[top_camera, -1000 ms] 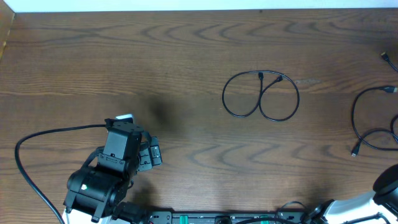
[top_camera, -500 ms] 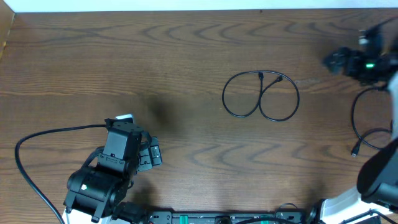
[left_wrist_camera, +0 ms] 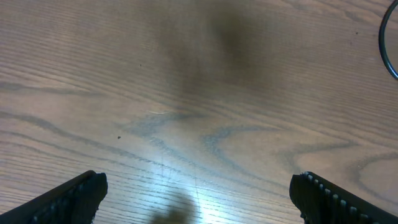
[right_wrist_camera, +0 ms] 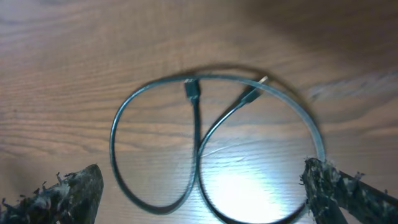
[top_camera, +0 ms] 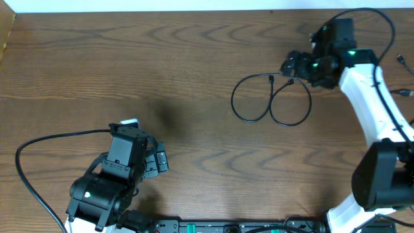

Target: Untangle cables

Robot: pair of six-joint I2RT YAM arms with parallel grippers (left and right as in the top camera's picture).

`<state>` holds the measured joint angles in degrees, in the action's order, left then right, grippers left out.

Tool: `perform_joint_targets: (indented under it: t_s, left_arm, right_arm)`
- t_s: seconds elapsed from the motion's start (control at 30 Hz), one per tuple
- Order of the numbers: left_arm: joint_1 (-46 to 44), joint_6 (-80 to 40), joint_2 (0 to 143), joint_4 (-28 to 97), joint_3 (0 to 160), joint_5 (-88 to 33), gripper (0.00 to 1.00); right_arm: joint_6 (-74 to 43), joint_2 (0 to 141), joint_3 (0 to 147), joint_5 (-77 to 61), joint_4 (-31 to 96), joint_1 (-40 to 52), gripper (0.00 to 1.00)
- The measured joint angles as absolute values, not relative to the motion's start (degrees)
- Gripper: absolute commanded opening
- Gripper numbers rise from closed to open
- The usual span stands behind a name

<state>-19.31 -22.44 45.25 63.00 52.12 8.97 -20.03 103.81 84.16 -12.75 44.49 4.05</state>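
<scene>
A thin black cable (top_camera: 272, 100) lies on the wooden table in a figure-eight loop, with its two small plugs close together at the top. My right gripper (top_camera: 291, 66) is open and hovers just above and to the right of the plugs. In the right wrist view the loop (right_wrist_camera: 199, 149) lies between the spread fingers (right_wrist_camera: 202, 193), untouched. My left gripper (top_camera: 158, 162) rests at the front left, open and empty (left_wrist_camera: 199, 190). An arc of the loop shows at the left wrist view's right edge (left_wrist_camera: 388, 43).
More thin black cable ends (top_camera: 402, 61) lie at the table's far right edge, partly hidden behind the right arm. A thick black arm cable (top_camera: 39, 142) curves around the left arm's base. The table's back edge (top_camera: 194, 11) runs along the top.
The right arm has swung in from the right edge to the cable loop's upper right. The cable loop and the left arm have not moved.
</scene>
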Motion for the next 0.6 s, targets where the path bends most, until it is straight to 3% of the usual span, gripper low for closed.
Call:
perform_joint_targets:
  t_s: [0.33,0.6]
  left_arm:
    - [-19.31,-22.44,45.25,63.00,52.12,8.97,0.98]
    - [-19.31,-22.44,45.25,63.00,52.12,8.97,0.98]
  right_arm:
    - [-25.45,117.21,84.60,-11.77,48.58,8.60,0.82]
    - [-26.81,120.07,85.38,-7.99,47.59,12.69,0.80]
